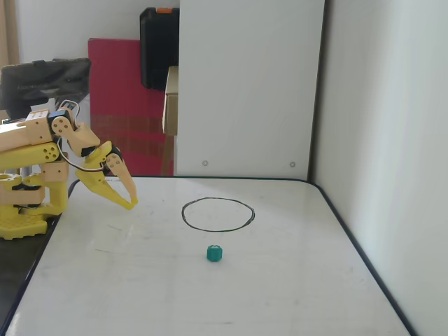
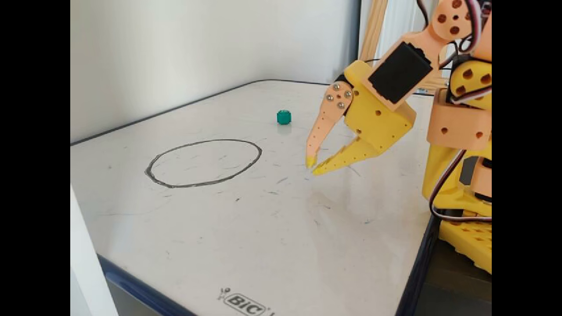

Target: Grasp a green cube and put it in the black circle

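Between the jaws nothing is held: the gripper (image 2: 312,166) has its tips nearly touching, pointed down just above the whiteboard (image 2: 272,228). Well apart from the tips sit the green cube (image 2: 284,117) and the empty black circle (image 2: 203,163).

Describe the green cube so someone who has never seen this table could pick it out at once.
Start at the white board and find the black circle drawn on it. Just outside that ring, on the side nearer the camera in a fixed view, sits the green cube. It is the only loose, coloured thing on the board, well away from the yellow gripper.
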